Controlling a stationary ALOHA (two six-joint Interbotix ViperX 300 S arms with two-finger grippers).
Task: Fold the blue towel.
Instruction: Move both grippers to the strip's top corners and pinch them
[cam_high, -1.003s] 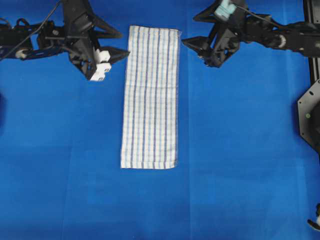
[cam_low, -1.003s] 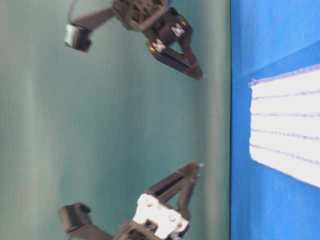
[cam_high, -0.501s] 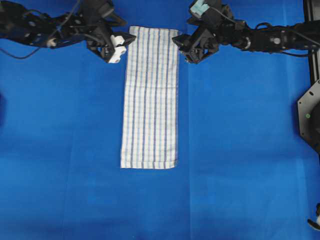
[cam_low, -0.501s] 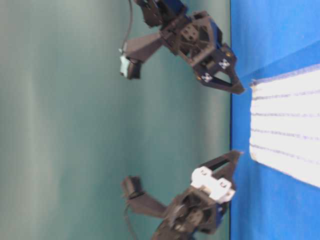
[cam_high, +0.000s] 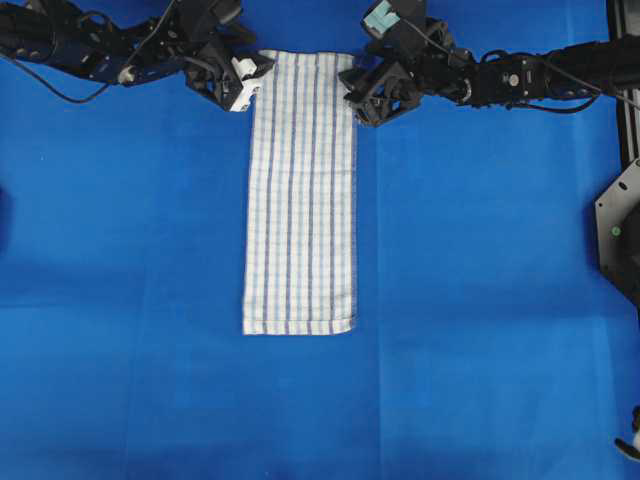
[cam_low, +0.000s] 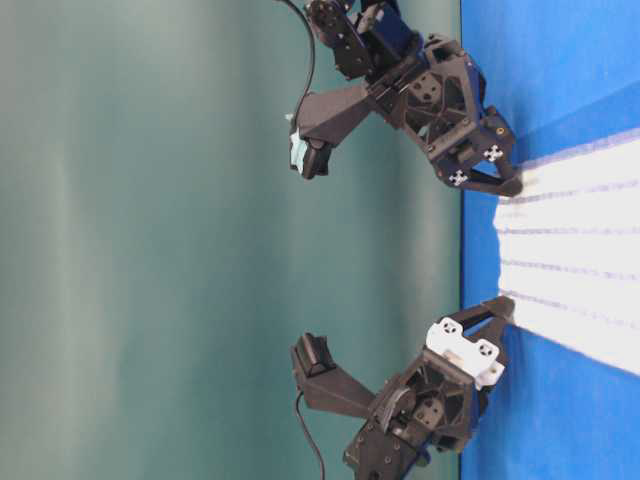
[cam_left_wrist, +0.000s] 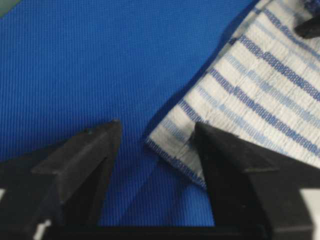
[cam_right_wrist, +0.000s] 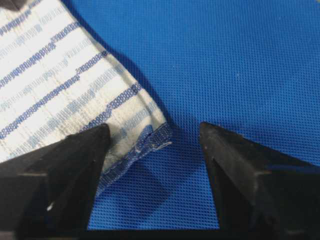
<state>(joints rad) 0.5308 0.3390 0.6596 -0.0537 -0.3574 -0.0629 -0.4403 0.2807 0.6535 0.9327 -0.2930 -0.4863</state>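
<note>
The blue towel (cam_high: 300, 195) lies flat; the left tool (cam_high: 250, 80) and right tool (cam_high: 358, 97), both open, straddle its far corners.

Both arms swung inward: the left gripper (cam_high: 252, 82) and right gripper (cam_high: 357, 95) dropped to the blue towel's (cam_high: 300, 200) far corners (jaws straddling them).
</note>
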